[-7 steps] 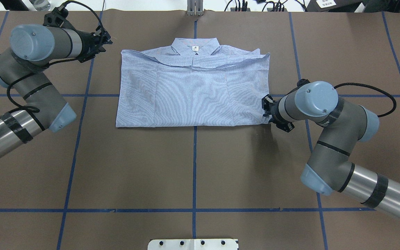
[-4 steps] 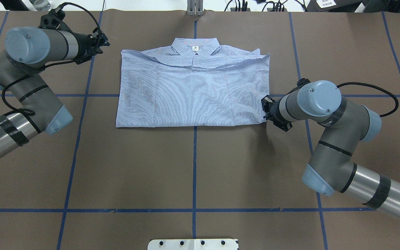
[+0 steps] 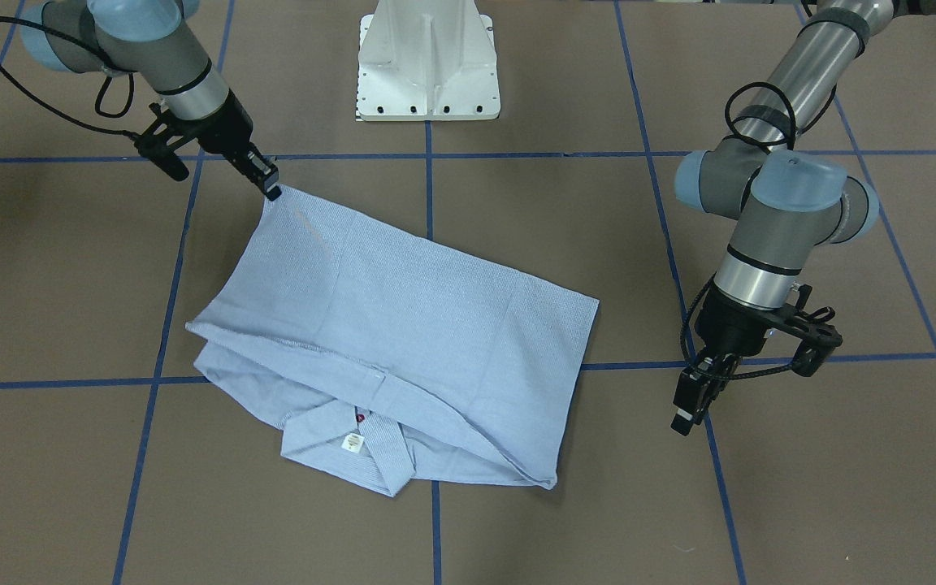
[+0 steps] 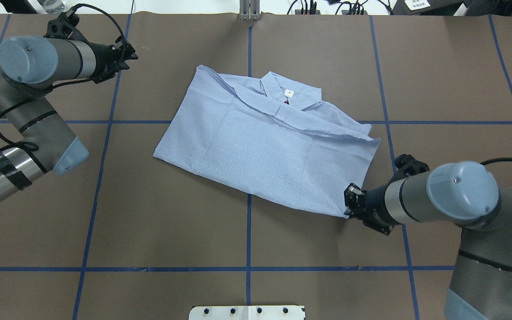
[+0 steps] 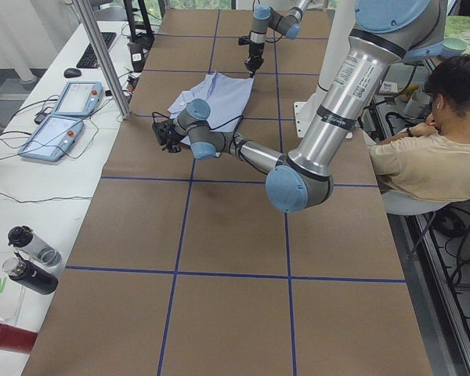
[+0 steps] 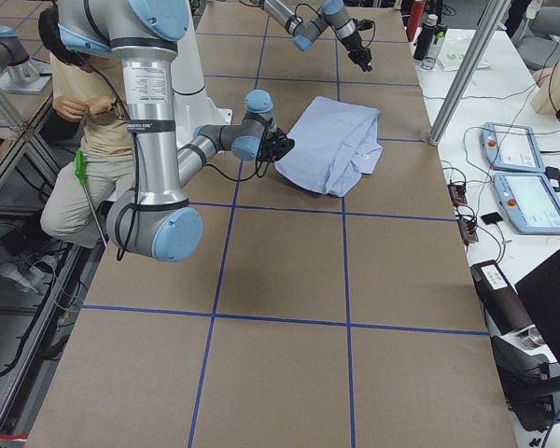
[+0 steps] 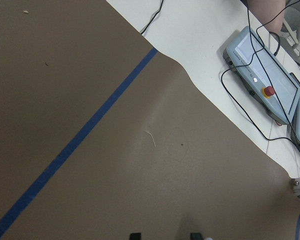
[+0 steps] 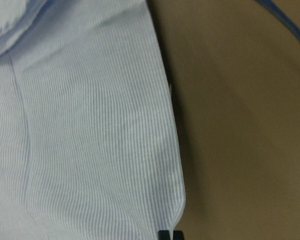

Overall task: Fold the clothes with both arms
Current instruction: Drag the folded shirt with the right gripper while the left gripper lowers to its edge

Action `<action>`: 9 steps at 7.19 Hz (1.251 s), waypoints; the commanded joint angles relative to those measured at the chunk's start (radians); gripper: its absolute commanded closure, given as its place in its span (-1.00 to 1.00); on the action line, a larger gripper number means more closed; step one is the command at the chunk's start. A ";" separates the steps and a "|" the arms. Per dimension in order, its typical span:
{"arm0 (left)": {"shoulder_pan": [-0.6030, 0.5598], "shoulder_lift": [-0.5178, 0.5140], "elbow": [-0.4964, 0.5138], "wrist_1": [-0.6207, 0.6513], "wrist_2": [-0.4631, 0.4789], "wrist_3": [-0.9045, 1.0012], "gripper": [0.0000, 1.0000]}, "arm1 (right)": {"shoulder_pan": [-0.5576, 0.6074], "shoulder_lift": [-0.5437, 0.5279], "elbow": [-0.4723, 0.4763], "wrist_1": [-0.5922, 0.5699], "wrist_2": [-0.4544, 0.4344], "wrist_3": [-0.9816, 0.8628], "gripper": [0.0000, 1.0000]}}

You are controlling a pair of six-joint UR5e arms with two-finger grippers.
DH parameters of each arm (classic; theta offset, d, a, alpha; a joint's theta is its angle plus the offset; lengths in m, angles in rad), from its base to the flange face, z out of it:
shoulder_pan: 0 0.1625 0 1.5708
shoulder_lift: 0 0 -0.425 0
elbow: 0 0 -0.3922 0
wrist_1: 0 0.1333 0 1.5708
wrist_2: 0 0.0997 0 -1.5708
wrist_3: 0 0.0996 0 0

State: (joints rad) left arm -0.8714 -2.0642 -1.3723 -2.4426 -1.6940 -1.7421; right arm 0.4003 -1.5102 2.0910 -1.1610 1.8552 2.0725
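Folded shirt [image 4: 260, 151] lies skewed mid-surface [image 4: 149, 222], collar on the far side from me. My right claw [image 4: 352, 205] is pinched tight on its near right corner. My left claw [image 4: 128, 50] hovers far left, fingers apart, holding nothing. Cloth looks light and limp and will likely drag and wrinkle. Best taken at corners and hems, all layers together.

Brown-covered table [image 4: 171, 213], gridded with blue tape [image 4: 248, 231].
A white bench [image 5: 31, 180] alongside carries two tablet-like pendants [image 5: 76, 99], a keyboard [image 5: 96, 50] and bottles [image 5: 33, 276]; opposite sits a person [image 5: 435, 157], possibly an operator.
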 commanded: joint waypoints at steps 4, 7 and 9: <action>0.012 0.001 -0.143 0.002 -0.197 -0.034 -0.09 | -0.377 -0.082 0.142 -0.003 0.044 0.008 -0.13; 0.157 0.025 -0.310 0.227 -0.210 -0.192 -0.24 | -0.199 -0.071 0.146 -0.003 0.044 0.006 -1.00; 0.254 0.085 -0.404 0.356 -0.175 -0.218 -0.38 | -0.028 -0.020 0.104 -0.003 0.045 -0.003 -1.00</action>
State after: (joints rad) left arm -0.6744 -2.0246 -1.7271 -2.1467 -1.8894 -1.9386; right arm 0.2663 -1.5649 2.2209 -1.1643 1.8993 2.0759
